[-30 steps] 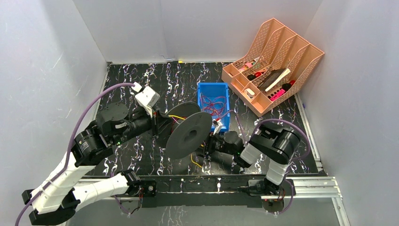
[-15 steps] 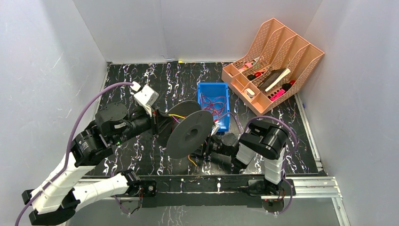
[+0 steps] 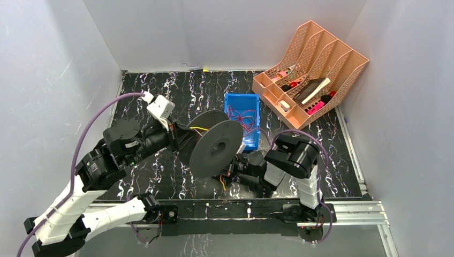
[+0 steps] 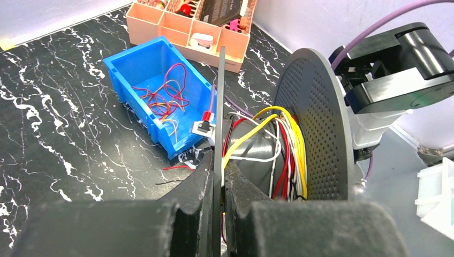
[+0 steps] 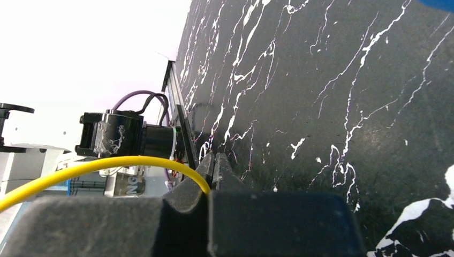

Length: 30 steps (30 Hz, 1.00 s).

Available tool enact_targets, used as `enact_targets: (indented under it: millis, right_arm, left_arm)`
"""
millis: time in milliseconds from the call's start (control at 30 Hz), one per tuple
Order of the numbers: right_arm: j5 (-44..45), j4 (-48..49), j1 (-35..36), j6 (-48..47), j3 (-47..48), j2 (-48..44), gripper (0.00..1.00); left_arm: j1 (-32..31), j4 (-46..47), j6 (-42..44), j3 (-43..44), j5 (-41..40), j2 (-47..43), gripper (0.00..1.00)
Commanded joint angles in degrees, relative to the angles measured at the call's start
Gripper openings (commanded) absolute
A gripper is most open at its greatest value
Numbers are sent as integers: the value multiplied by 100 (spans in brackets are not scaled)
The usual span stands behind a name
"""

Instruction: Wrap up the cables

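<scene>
Looking down from above, a dark grey spool (image 3: 215, 148) is held up on edge above mid-table; the left gripper (image 3: 179, 140) meets it from 9 o'clock, and the right gripper (image 3: 229, 172) sits low at its 5 o'clock. A blue bin (image 3: 242, 96) of loose red wires (image 3: 243, 119) lies at its 1 o'clock.

Left wrist: the jaws are clamped on the spool's thin flange — yellow, red and white cables (image 4: 284, 155) wind round the hub.

Right wrist: the jaws are pressed together on a yellow cable (image 5: 107, 165), which runs off toward 9 o'clock.

The right jaws have shut on a yellow cable (image 5: 107, 162)
</scene>
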Motion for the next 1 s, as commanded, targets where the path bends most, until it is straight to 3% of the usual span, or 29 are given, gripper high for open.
enact_targets:
  millis: [0, 267, 400, 500, 667, 867, 967]
  right_arm:
    - [-10, 1450, 41, 35, -120, -18, 0]
    - [327, 1253, 270, -90, -803, -361, 0]
    - [593, 522, 544, -333, -998, -965, 0]
    - [984, -742, 925, -781, -888, -1833, 0]
    - [2169, -3752, 1677, -1785, -286, -3381, 0]
    - [3166, -5744, 2456, -2398, 425, -4326, 0]
    - [3499, -6275, 2829, -2627, 647, -4642, 0]
  left_arm:
    - [-22, 610, -206, 129, -453, -206, 0]
    - [-22, 864, -469, -71, -1986, -263, 0]
    - [-23, 865, -501, -192, -3039, -157, 0]
    - [-24, 889, -498, -291, -3672, -55, 0]
    - [-22, 887, -386, -424, -4537, 150, 0]
    - [-22, 887, -217, -521, -5306, 322, 0]
    - [-23, 887, -167, -543, -5579, 406, 0]
